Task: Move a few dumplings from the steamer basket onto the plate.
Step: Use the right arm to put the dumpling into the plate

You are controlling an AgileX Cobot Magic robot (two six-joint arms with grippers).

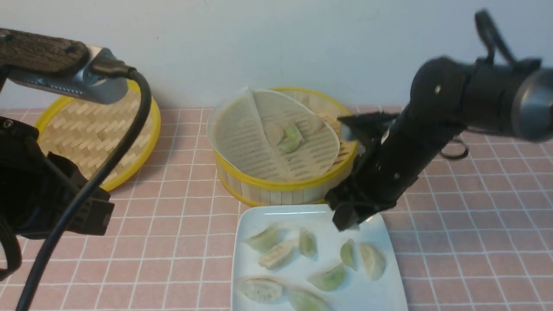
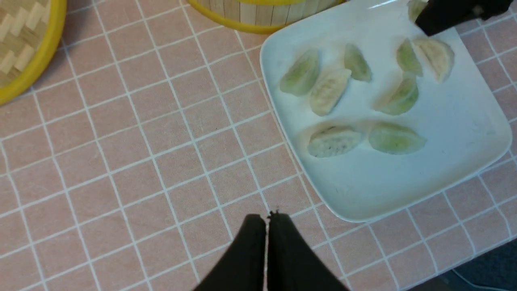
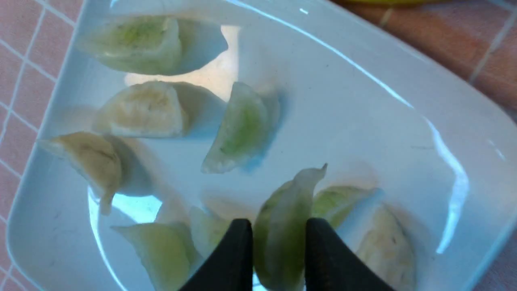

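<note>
The steamer basket (image 1: 281, 188) stands mid-table with its white liner folded up; two or three dumplings (image 1: 287, 136) lie in it. The white square plate (image 1: 268, 216) sits in front of it with several pale green and off-white dumplings (image 1: 276, 254) on it. My right gripper (image 3: 278, 226) is shut on a pale green dumpling (image 3: 288, 202) and holds it just above the plate's (image 3: 363, 101) far right part, over the other dumplings. In the front view it (image 1: 345, 220) hangs at the plate's far edge. My left gripper (image 2: 267, 216) is shut and empty above the tablecloth, left of the plate (image 2: 404, 182).
A flat woven bamboo lid (image 1: 95, 129) with a yellow rim lies at the back left and also shows in the left wrist view (image 2: 20, 48). The pink checked tablecloth (image 1: 475, 216) covers the table. A wall stands close behind the basket.
</note>
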